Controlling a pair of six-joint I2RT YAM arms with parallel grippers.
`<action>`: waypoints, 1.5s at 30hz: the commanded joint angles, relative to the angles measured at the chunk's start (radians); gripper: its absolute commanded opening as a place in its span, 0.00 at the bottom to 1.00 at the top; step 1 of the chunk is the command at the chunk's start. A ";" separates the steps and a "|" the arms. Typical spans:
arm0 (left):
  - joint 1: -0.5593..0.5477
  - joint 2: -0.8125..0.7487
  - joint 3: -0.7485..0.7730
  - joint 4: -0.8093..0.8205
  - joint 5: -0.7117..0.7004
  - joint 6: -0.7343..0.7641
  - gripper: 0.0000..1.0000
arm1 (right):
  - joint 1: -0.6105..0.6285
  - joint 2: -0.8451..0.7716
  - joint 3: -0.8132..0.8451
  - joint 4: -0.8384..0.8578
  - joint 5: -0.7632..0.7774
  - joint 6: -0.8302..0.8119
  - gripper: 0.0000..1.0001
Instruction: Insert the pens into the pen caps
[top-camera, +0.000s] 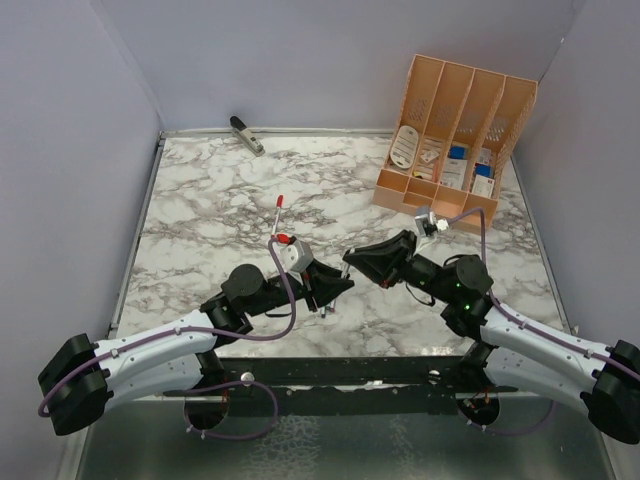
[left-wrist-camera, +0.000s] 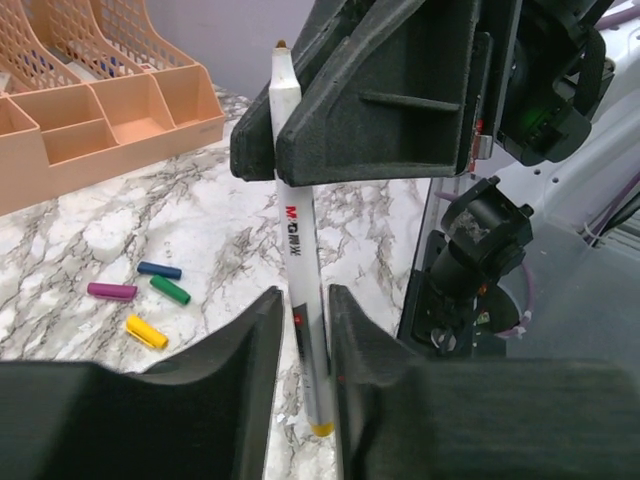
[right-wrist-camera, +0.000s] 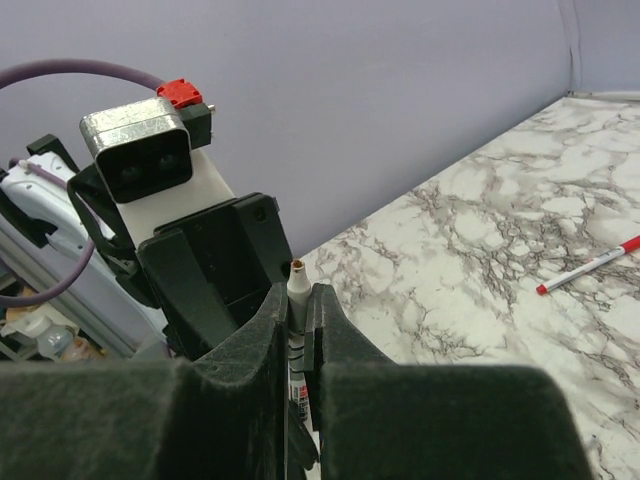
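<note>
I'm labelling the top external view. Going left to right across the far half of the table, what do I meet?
Grey stapler-like object → red-tipped pen → orange desk organizer.

This is a robot test cell in a lab, dressed as a desk. Plain lilac panel walls (top-camera: 300, 60) box in a white, grey-veined marble-pattern table (top-camera: 200, 200) on three sides. Behind the right hand (top-camera: 350, 257), two white-and-black jointed arms (top-camera: 160, 350) are bolted to a black metal rail (top-camera: 330, 372) and trail purple cables (top-camera: 285, 300). A silver box camera (right-wrist-camera: 135, 150) rides the facing wrist. Beyond that hand stands a peach perforated plastic desk organiser (top-camera: 455, 130).
</note>
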 joint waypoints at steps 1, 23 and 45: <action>-0.005 -0.012 0.008 0.035 0.023 0.008 0.17 | 0.000 0.001 0.025 0.009 -0.027 -0.018 0.01; 0.011 -0.023 -0.033 -0.106 -0.247 -0.036 0.00 | 0.000 -0.248 0.093 -0.453 0.368 -0.203 0.46; 0.082 0.000 -0.031 -0.386 -0.282 -0.095 0.00 | 0.000 0.329 0.314 -0.962 0.597 -0.100 0.19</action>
